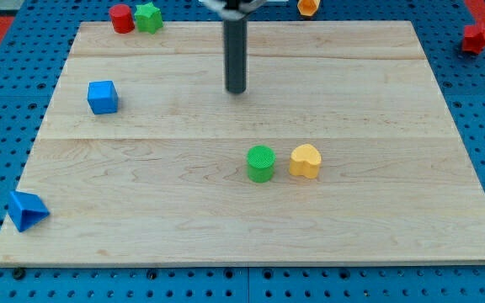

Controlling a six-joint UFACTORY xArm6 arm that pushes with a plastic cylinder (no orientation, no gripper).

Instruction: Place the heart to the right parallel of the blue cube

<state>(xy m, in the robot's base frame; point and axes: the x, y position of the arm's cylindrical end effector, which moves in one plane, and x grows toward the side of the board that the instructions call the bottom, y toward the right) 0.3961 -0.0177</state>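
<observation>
The yellow heart (305,161) lies on the wooden board, right of centre and a little below the middle. A green cylinder (260,163) stands just left of it, almost touching. The blue cube (103,97) sits near the board's left edge, in the upper half. My tip (237,89) is in the upper middle of the board, well above and left of the heart and far to the right of the blue cube, touching no block.
A red cylinder (122,18) and a green star-like block (148,17) sit at the board's top left edge. A blue triangle (26,210) lies at the bottom left corner. A yellow block (308,6) and a red block (477,38) lie off the board (377,244).
</observation>
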